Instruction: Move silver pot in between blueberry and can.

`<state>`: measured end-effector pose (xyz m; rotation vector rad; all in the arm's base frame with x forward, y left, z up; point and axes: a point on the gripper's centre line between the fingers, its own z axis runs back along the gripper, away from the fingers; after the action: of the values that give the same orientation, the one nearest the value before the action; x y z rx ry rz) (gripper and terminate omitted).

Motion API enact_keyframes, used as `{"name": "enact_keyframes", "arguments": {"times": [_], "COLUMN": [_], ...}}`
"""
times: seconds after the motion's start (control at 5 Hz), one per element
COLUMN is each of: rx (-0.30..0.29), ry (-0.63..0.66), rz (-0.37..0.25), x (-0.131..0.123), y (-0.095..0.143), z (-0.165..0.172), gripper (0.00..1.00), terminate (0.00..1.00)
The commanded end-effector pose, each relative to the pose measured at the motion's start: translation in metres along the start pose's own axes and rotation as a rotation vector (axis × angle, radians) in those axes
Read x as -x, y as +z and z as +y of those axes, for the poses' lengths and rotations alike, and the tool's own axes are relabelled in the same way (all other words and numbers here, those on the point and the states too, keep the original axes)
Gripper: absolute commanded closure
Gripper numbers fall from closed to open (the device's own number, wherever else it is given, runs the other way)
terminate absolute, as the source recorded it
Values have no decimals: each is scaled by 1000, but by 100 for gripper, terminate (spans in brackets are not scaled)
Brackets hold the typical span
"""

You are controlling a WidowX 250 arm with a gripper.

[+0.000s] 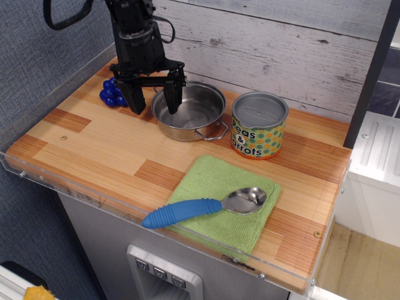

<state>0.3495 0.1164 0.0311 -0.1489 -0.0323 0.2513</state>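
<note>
The silver pot (190,112) stands on the wooden counter between the blueberry (112,92) at the far left and the can (258,125) labelled "Peas & Carrots" to its right. My black gripper (154,101) is open above the pot's left rim. One finger hangs outside the rim near the blueberry, the other hangs over the pot's inside. It holds nothing. The arm partly hides the blueberry cluster.
A green cloth (225,201) lies at the front with a blue-handled spoon (201,207) on it. A white plank wall (281,44) runs behind the counter. A clear plastic lip (94,197) edges the front and left side.
</note>
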Motion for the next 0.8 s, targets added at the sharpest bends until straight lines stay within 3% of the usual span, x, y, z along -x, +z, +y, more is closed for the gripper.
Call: {"name": "enact_keyframes", "arguments": {"times": [0.0,0.2,0.6], "rx": [-109,-185,-248], "ry": [33,77,104], "rz": [-62,-23,26], "x": [10,23,58], "y": [61,85,114], "z": [-6,-1,29], "gripper": [0,0,0], "terminate": [0,0,0]}}
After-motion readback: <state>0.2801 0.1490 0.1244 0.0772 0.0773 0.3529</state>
